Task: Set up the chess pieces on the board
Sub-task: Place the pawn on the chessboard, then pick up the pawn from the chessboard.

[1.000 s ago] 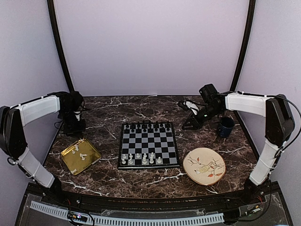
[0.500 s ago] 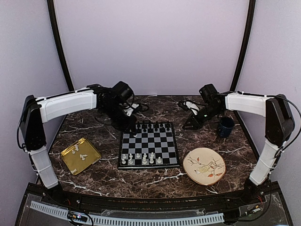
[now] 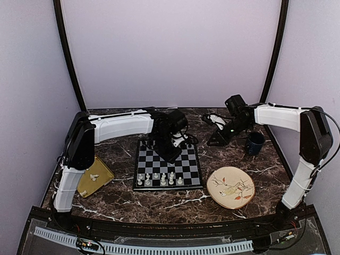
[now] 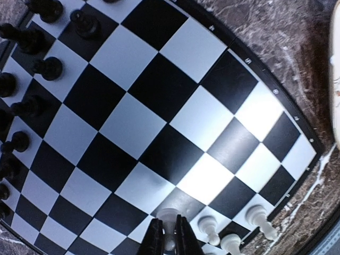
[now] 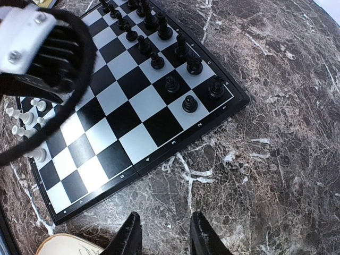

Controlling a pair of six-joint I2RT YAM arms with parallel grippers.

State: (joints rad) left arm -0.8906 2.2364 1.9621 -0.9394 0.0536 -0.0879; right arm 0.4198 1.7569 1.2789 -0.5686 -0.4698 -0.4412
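A tiny white chessman [image 4: 168,218] is pinched between the two fingers of the left pincer [image 4: 169,234], which is closed on it. It hangs over the board [image 4: 159,90], close to the edge where the other white chessmen [image 4: 208,227] stand. From the overhead view those whites sit in the two rows nearest the arms' bases, and the black chessmen [image 4: 47,68] line the far side. To my eye the step in hand is setting this piece down among the whites. The piece is much smaller than a square, so it should be centred over a free square and brought straight down, kept upright, until its base meets the board. Only then should the fingers part, and just a little, because neighbours stand just beside and a wide opening or a sideways drift could topple them. After that the lift should be vertical, so nothing gets dragged. The right pincer [image 5: 166,236] hovers beyond the board's far right corner over the marble desk [image 3: 159,204], its fingers apart with nothing between them, well clear of the work. The gold tray [image 3: 106,175] lies at the left, half hidden under the arm, with what looks like at least two small white pieces in it. A decorated plate [image 3: 218,178] sits at the right of the board.
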